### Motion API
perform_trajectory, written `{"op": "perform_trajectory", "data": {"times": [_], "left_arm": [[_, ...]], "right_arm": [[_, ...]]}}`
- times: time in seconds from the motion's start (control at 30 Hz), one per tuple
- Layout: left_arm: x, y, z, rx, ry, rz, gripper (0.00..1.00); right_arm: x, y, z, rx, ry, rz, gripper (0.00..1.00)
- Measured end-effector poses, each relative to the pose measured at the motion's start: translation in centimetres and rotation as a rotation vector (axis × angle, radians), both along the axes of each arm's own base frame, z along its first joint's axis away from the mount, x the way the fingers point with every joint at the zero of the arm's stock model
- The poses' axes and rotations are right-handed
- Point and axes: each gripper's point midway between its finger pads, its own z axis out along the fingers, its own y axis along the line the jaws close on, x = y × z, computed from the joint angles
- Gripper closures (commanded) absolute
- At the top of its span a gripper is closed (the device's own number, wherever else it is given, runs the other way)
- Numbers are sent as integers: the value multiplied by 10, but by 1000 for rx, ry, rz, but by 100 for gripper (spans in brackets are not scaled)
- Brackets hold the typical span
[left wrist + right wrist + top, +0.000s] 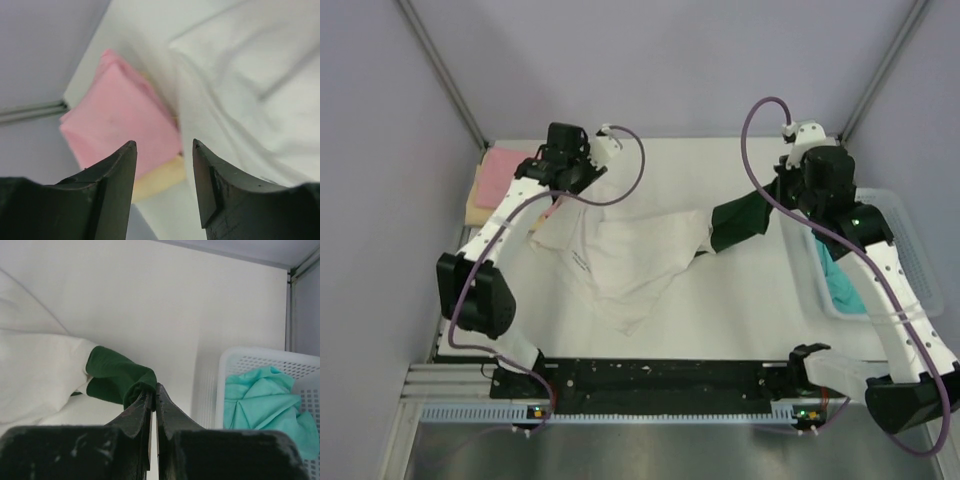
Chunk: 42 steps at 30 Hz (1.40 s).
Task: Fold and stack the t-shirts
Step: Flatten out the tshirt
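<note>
A white t-shirt (pixel 620 255) with dark green sleeves lies crumpled across the middle of the table. My right gripper (pixel 154 390) is shut on its dark green sleeve (pixel 117 377) and holds it up at the shirt's right end (pixel 740 222). My left gripper (pixel 164 150) is open and empty, above the shirt's left edge (pixel 240 90), near the folded pink t-shirt (pixel 120 120). The pink shirt lies on a pale yellow one (pixel 155 180) at the far left (pixel 505 170). A teal t-shirt (pixel 265 400) lies in the basket.
A white plastic mesh basket (pixel 910 250) stands at the right edge of the table, beside my right arm; it also shows in the right wrist view (pixel 225 370). Grey walls close in the back and both sides.
</note>
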Motion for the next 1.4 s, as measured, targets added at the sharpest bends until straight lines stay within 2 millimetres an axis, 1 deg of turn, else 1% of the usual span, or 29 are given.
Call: {"op": "perform_trajectory", "data": {"times": [0.03, 0.07, 0.13, 0.17, 0.2, 0.23, 0.27, 0.3, 0.33, 0.37, 0.4, 0.47, 0.5, 0.57, 0.7, 0.77, 0.83, 0.87, 0.9, 0.93, 0.97, 1.0, 1.07, 1.17, 1.23, 1.27, 1.3, 1.33, 1.4], "left_arm": [[-16, -15, 1, -42, 21, -61, 45], [-40, -33, 3, -85, 49, -138, 44], [-96, -74, 5, -151, 100, -307, 42], [-129, -99, 6, -175, 116, -411, 41], [-166, -124, 1, -192, 145, -524, 41], [-202, -145, -10, -199, 191, -634, 40], [-229, -160, -24, -197, 239, -714, 40], [-256, -169, -43, -180, 299, -783, 39], [-277, -173, -63, -155, 360, -825, 36], [-296, -173, -90, -112, 439, -848, 35], [-306, -170, -111, -75, 500, -852, 31], [-323, -159, -151, 9, 616, -836, 29], [-331, -153, -166, 49, 670, -823, 17], [-338, -152, -179, 77, 718, -814, 16], [-349, -159, -186, 71, 755, -832, 17], [-350, -162, -189, 79, 756, -834, 19], [-345, -162, -197, 107, 746, -816, 24], [-341, -161, -202, 128, 740, -796, 30], [-337, -159, -206, 148, 734, -776, 40], [-333, -155, -211, 176, 736, -747, 59], [-330, -154, -210, 187, 722, -727, 81], [-322, -153, -209, 204, 689, -709, 100], [-311, -150, -208, 233, 637, -669, 100], [-292, -138, -204, 308, 552, -616, 100], [-274, -127, -192, 351, 479, -577, 100], [-262, -120, -179, 355, 435, -549, 100], [-248, -112, -162, 339, 387, -508, 100], [-234, -103, -144, 316, 350, -468, 100], [-190, -82, -79, 220, 210, -340, 100]], "right_arm": [[1, 0, -5, -4, 13, -3, 100], [1, -1, -10, -8, 23, -6, 100], [2, -1, -17, -14, 40, -9, 100], [2, -1, -20, -17, 46, -11, 100], [3, -1, -22, -18, 48, -12, 100], [4, -2, -24, -20, 51, -14, 100], [4, -2, -25, -21, 52, -14, 100], [4, -2, -25, -21, 51, -16, 100], [5, -2, -24, -21, 49, -17, 100], [5, -2, -24, -21, 47, -17, 100], [6, -1, -24, -19, 43, -16, 100], [6, -1, -26, -20, 44, -17, 100], [6, -2, -28, -21, 47, -17, 100], [5, -2, -31, -23, 53, -18, 100], [3, -4, -41, -33, 74, -24, 100], [3, -5, -42, -35, 75, -29, 100], [3, -6, -42, -38, 75, -33, 100], [3, -6, -42, -38, 74, -35, 100], [2, -7, -42, -38, 72, -35, 100], [2, -7, -41, -38, 71, -36, 100], [2, -7, -40, -38, 68, -37, 100], [1, -8, -39, -38, 64, -39, 100], [0, -10, -36, -38, 54, -46, 100], [-4, -18, -27, -40, 26, -68, 100], [-8, -25, -18, -42, 4, -89, 100], [-9, -29, -12, -41, -8, -102, 100], [-11, -34, -4, -41, -22, -118, 100], [-11, -38, 5, -39, -41, -129, 100], [-14, -45, 29, -34, -91, -153, 100]]}}
